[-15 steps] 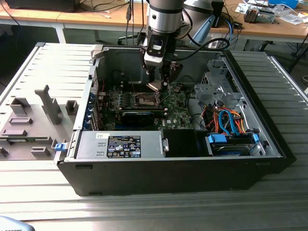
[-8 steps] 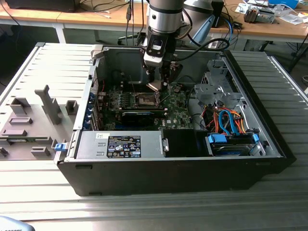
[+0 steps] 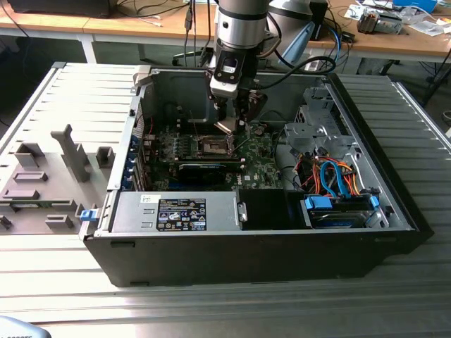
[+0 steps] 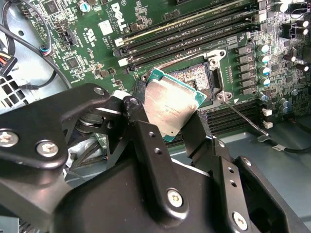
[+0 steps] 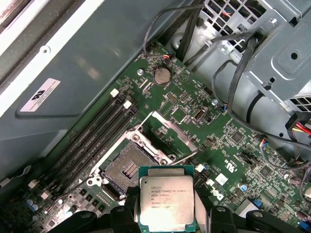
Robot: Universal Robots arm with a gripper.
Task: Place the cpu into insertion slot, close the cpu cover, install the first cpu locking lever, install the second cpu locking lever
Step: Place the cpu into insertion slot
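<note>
Open PC case (image 3: pixel 246 260) on ribbed desk (image 3: pixel 211 310). End effector (image 3: pixel 231 124) pinching the cpu (image 5: pixel 166 204) by its edges, over the bare socket (image 5: pixel 127 170), unseated. Step one; seating likely needs the chip square and level.

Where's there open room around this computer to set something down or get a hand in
Free: the ribbed table in front of the case; the grey case floor beside the green board; the open socket near the cpu the gripper holds. Crowded: cables by the drive cage.
</note>
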